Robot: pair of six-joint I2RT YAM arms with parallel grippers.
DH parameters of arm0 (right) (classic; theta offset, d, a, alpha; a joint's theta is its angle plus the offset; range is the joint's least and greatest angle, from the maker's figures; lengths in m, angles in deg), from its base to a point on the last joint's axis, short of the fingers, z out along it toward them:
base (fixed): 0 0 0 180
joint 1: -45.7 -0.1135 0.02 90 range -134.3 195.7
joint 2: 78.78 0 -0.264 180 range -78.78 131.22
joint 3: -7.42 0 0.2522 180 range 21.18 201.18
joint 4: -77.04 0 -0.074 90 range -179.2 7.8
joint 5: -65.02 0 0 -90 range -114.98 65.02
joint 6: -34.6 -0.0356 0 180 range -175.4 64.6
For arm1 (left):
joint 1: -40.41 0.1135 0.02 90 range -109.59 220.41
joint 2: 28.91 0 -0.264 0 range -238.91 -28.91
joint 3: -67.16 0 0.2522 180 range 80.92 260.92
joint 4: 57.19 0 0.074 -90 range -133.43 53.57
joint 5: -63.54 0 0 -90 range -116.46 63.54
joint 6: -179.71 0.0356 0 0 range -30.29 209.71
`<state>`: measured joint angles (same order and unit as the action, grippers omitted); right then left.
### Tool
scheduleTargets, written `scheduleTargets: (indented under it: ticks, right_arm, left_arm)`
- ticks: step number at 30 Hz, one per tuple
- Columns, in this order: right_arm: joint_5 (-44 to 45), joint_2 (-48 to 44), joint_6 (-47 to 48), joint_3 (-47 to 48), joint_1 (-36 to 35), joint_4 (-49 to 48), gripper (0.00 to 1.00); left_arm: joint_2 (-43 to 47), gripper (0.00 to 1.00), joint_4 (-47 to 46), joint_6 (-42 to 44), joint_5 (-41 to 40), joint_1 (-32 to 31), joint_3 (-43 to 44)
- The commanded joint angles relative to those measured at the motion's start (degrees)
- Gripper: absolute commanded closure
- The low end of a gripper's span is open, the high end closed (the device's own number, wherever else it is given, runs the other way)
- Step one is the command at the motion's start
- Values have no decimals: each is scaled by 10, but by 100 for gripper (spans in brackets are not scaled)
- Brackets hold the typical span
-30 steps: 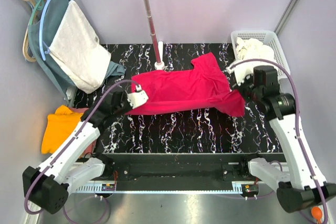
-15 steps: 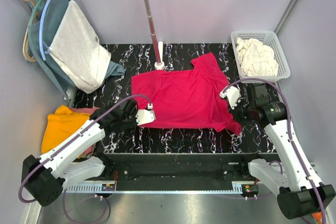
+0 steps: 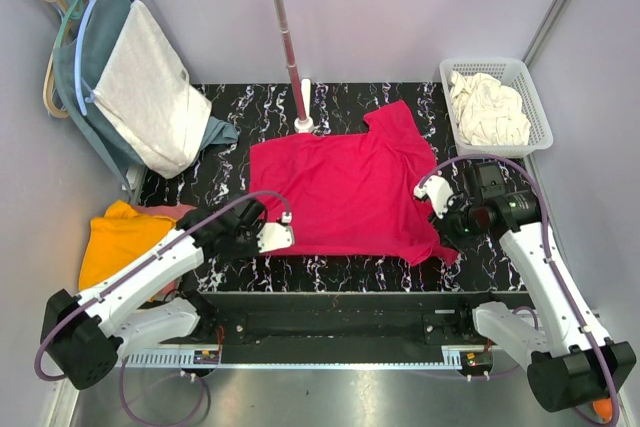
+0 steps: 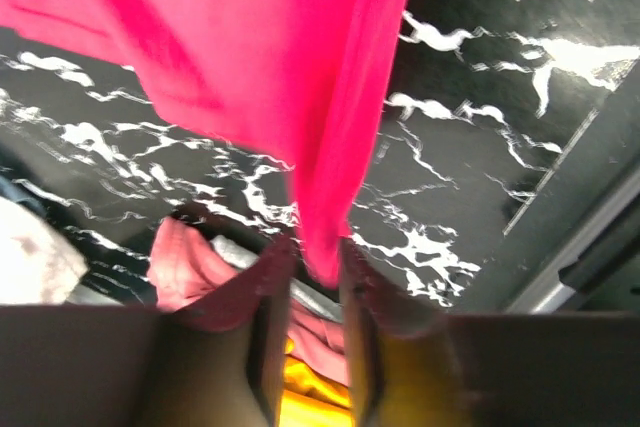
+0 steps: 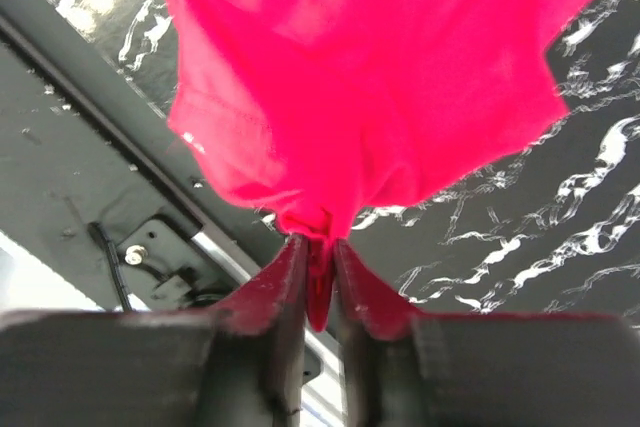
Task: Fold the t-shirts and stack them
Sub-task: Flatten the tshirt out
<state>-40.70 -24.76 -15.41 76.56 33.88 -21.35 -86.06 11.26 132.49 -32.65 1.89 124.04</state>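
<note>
A red t-shirt (image 3: 345, 182) lies spread across the black marbled table (image 3: 340, 272). My left gripper (image 3: 281, 237) is shut on its near left corner; the cloth runs between the fingers in the left wrist view (image 4: 318, 247). My right gripper (image 3: 447, 237) is shut on the near right corner, where red cloth (image 5: 318, 277) is pinched between the fingers (image 5: 275, 287). Both corners are held near the table's front edge. A folded orange shirt (image 3: 115, 242) lies off the table's left side, also seen in the left wrist view (image 4: 315, 402).
A white basket (image 3: 495, 102) with crumpled cream cloth stands at the back right. A rack pole (image 3: 290, 47) stands on the table behind the shirt. Grey and teal garments (image 3: 140, 87) hang on hangers at the back left. A metal rail (image 3: 330, 322) runs along the front.
Both grippers have pulled the shirt's near corners toward the front edge. The folded-over shirt has opened out and now lies flatter and wider on the table.
</note>
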Motion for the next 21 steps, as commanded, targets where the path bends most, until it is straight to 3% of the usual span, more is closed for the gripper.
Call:
scheduleTargets:
  ticks: [1,2,5,7,9,11,13,15,21]
  right_arm:
    - [-28,9,11,16,2,27,64]
    - [-30,10,11,15,2,29,51]
    - [-28,5,13,16,2,29,25]
    - [-23,2,14,19,2,24,17]
    - [-2,2,11,23,3,4,8]
    - [21,5,0,23,3,-50,6]
    - [71,17,-25,18,2,-137,5]
    - [118,55,-41,18,2,-193,5]
    - [176,222,-112,89,2,-387,5]
  left_arm:
    - [2,57,22,-10,12,-4,-7]
    - [4,42,22,-9,16,-4,-8]
    - [10,26,22,-6,22,-5,-7]
    - [12,23,19,-2,22,-5,-1]
    - [12,12,-9,-3,8,-4,4]
    - [19,9,-50,-5,-27,-2,9]
    - [23,1,-157,-5,-61,4,3]
    - [13,1,-265,-1,-81,33,6]
    - [-171,1,-438,-39,-64,132,109]
